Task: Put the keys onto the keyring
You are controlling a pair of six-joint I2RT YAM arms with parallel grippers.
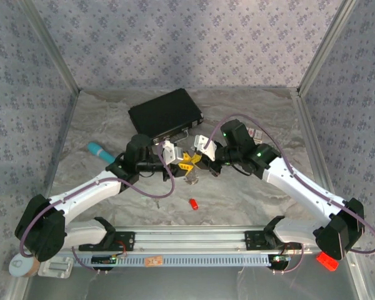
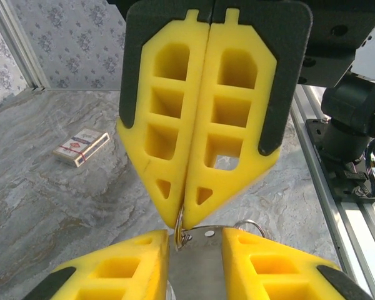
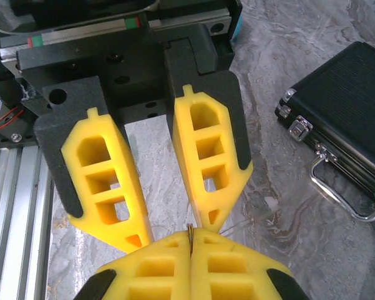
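Left gripper [image 2: 195, 236], bottom of its wrist view: fingers flank silvery key [image 2: 197, 269]; whether it is clamped or merely beside them, cannot tell. Right gripper [image 3: 191, 240], bottom centre of its wrist view: clenched on keyring [image 2: 179, 231], pinched at the tips just above that key. Top view, left to right: teal stick [image 1: 99, 150] near the left wall; black case [image 1: 165, 112] upper centre, short of the back wall; red-headed key [image 1: 192, 204] lower centre on bare table [image 1: 256, 200]. Open surface lies lower left and lower right of the grippers.
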